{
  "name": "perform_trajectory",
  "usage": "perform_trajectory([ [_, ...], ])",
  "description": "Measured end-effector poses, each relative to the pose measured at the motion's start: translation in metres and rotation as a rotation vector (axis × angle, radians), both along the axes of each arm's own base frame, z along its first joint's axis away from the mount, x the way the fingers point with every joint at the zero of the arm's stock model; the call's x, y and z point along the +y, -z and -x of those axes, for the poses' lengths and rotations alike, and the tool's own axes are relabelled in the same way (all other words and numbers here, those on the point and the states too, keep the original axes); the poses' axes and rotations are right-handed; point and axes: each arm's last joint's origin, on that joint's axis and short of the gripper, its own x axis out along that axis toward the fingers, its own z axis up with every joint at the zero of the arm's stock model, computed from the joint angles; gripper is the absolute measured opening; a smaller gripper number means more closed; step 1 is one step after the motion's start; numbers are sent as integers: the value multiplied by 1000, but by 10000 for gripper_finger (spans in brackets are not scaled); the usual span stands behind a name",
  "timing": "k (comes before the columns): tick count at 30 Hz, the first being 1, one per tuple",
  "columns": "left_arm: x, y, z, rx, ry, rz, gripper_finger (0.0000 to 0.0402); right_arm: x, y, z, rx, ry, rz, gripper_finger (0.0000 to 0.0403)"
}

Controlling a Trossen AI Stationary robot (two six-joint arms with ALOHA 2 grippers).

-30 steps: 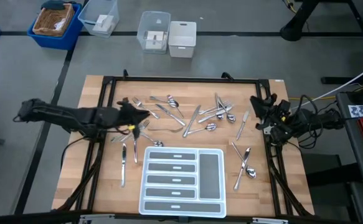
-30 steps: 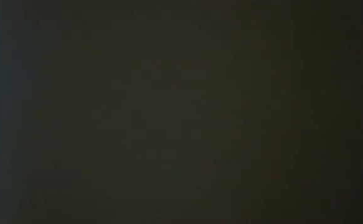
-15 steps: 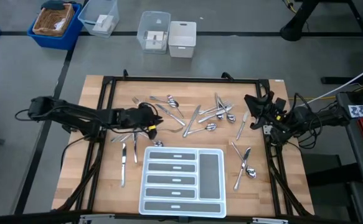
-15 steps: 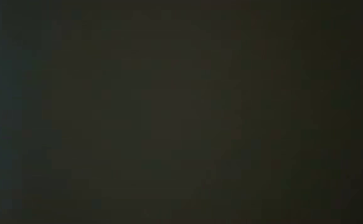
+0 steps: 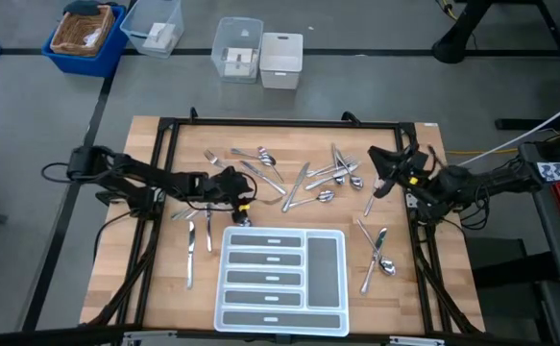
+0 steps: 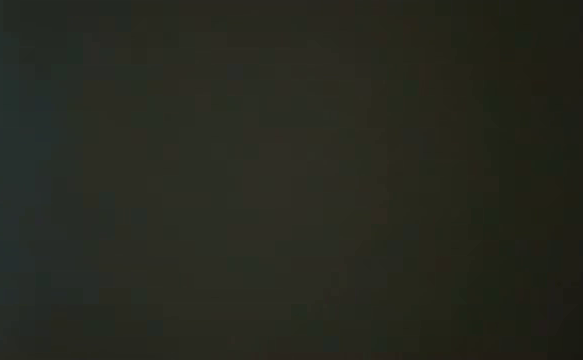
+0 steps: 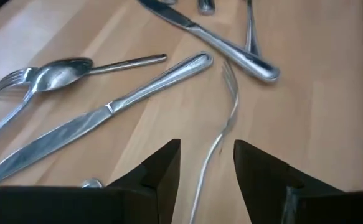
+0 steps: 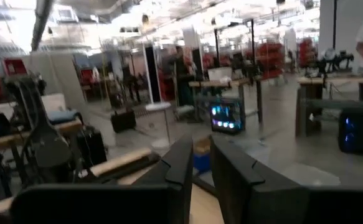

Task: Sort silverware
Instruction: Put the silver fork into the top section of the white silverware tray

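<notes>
The silverware [image 5: 289,178] is scattered toward the far edge of the table [image 5: 424,288], and one thin fork [image 7: 221,134] is seen lengthwise between the spread fingers of the nearer left gripper [image 7: 206,165].

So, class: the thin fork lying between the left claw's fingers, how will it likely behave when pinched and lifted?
The fork looks like polished metal, so probably stiff but slippery. Its handle is slim and lies flat on the table, so the left claw may struggle to get under it.
</notes>
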Motion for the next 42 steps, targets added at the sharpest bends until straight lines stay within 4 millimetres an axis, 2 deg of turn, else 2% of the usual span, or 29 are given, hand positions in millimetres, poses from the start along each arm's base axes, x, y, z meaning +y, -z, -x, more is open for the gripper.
perform_trajectory([
  [3,0,6,-4,9,32,-13,141,0,-3,-1,25,-1,-21,73],
  [12,1,24,-6,96,90,-40,141,-1,-3,0,44,61,-55,151],
  [22,16,39,-6,145,82,11,138,-2,0,0,77,77,-48,155],
  [25,17,38,-6,146,94,3,113,-2,0,0,77,77,-48,155],
  [31,17,37,-5,152,122,-16,15,-2,0,0,54,76,-78,154],
  [39,15,33,-4,134,108,-2,4,-4,-1,2,5,167,-140,154],
  [42,15,22,-7,71,101,-7,5,-5,-1,3,-27,199,-179,154],
])
